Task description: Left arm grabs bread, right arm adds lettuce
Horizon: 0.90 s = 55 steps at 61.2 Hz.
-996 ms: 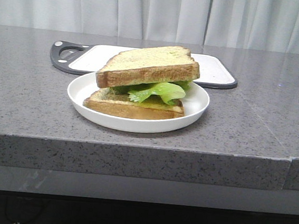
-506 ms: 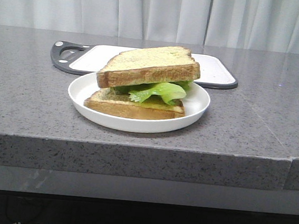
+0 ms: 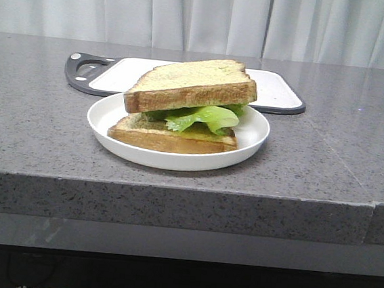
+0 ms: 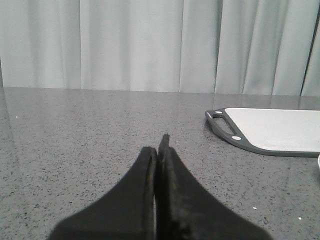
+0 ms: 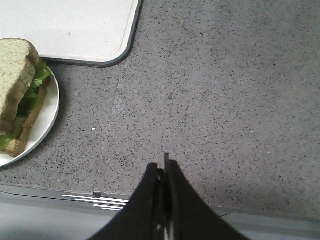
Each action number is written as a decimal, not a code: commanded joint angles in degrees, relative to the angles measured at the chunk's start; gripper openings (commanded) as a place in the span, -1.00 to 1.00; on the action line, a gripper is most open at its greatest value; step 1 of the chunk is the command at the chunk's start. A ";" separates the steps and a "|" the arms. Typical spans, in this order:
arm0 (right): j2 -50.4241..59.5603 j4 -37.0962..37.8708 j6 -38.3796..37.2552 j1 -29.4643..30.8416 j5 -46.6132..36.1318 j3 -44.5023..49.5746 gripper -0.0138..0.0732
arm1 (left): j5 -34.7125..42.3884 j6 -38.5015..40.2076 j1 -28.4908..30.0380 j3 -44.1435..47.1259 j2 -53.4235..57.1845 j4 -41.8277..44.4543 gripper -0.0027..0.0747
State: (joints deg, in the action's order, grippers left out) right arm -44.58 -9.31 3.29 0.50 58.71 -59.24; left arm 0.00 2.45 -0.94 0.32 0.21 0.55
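On a white plate [image 3: 246, 148] in the middle of the counter lies a sandwich. The thick bread [image 3: 191, 84] rests tilted on top of the green lettuce [image 3: 205, 117], which lies on a thinner slice [image 3: 169, 137]. The right wrist view shows the plate [image 5: 45, 122], bread [image 5: 12, 75] and lettuce [image 5: 31, 97] at its edge. My left gripper [image 4: 157, 147] is shut and empty over bare counter, away from the plate. My right gripper [image 5: 162, 165] is shut and empty near the counter's front edge, right of the plate. Neither arm shows in the front view.
A white cutting board with a dark grey rim and handle [image 3: 90, 73] lies behind the plate; it also shows in the left wrist view [image 4: 275, 130] and right wrist view [image 5: 75, 25]. The counter's front edge [image 3: 187, 191] drops off. Grey curtains hang behind.
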 commanded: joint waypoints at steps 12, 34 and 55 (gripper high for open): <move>1.86 1.11 0.97 -0.08 -6.56 0.44 -0.84 | 4.71 0.05 0.02 0.24 1.07 -0.55 -0.98; 24.74 0.92 2.55 -4.16 -40.16 33.60 -0.84 | 4.71 0.05 0.02 0.24 1.07 -0.55 -0.98; 43.43 -1.84 2.55 -5.09 -51.70 55.23 -0.84 | 4.71 0.05 0.02 0.24 1.07 -0.55 -0.98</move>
State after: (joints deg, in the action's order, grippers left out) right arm -2.33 -10.76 5.20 -4.87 15.44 -5.45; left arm 0.00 2.45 -0.94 0.32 0.21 0.46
